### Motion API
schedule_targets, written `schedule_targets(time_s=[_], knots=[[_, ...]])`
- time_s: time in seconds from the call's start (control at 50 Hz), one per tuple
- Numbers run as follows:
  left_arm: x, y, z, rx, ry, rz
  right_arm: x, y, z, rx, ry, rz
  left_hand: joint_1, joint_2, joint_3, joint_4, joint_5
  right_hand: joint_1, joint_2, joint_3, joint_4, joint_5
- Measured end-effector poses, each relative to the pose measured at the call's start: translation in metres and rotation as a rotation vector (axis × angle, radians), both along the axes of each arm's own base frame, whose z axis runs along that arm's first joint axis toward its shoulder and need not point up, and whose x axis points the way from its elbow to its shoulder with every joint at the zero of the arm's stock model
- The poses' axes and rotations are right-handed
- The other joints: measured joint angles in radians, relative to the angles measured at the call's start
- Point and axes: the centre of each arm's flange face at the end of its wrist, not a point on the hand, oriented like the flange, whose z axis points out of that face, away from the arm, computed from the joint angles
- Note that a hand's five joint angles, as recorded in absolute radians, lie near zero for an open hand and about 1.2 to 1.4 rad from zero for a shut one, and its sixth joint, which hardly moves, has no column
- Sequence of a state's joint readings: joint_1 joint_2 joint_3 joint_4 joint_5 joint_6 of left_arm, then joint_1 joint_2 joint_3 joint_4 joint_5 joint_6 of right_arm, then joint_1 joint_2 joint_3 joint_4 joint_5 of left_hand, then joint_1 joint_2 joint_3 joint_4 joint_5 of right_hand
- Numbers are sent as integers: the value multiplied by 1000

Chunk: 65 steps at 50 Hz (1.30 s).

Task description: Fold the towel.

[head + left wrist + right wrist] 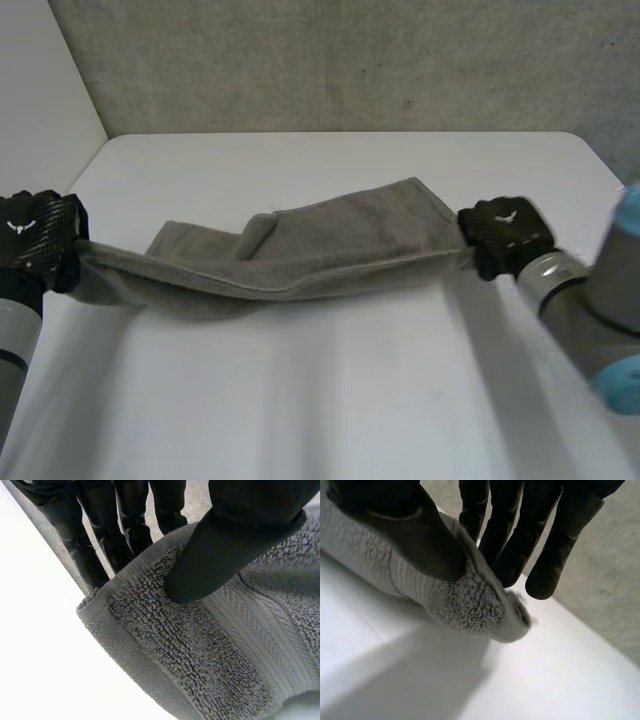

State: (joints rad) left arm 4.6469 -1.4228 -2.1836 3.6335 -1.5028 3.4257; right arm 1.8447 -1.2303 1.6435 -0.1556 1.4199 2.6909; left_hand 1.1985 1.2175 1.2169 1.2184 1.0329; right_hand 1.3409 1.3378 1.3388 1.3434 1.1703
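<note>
Stretching across: the grey towel (300, 255) runs from 9 o'clock to 3 o'clock over the white table (330, 390), pulled between both hands and sagging at its middle.
Left hand (40, 240): at 9 o'clock, pinching the towel's end, with the thumb (220, 550) pressed on top and the fingers (120, 535) behind the edge.
Right hand (505, 238): at 3 o'clock, clamping the opposite end between its thumb (415, 540) and fingers (510, 545).
Far layer: a bunched fold spreads toward 12 o'clock.
</note>
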Motion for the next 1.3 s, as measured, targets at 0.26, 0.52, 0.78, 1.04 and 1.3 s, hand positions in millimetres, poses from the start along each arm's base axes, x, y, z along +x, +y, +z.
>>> schedule_targets(time_s=[0.26,0.52,0.78,1.04,1.3], knots=[[-8,28,2,11,-10,-73,-40,60,50,182,515,192,5,0,0,0,4,0,0,0,0,0],[-12,31,-10,90,-23,-127,-52,61,66,205,563,190,6,0,0,0,4,0,0,2,0,0],[-17,-10,-9,82,-137,-128,-40,28,31,279,629,230,6,0,0,0,4,0,2,4,0,11],[-43,-88,60,-216,-111,-104,9,-62,131,-451,257,-44,9,0,0,0,4,0,2,4,0,20],[-44,-71,92,-406,185,-98,6,-34,140,-443,153,-3,9,0,0,0,4,0,2,10,0,21]])
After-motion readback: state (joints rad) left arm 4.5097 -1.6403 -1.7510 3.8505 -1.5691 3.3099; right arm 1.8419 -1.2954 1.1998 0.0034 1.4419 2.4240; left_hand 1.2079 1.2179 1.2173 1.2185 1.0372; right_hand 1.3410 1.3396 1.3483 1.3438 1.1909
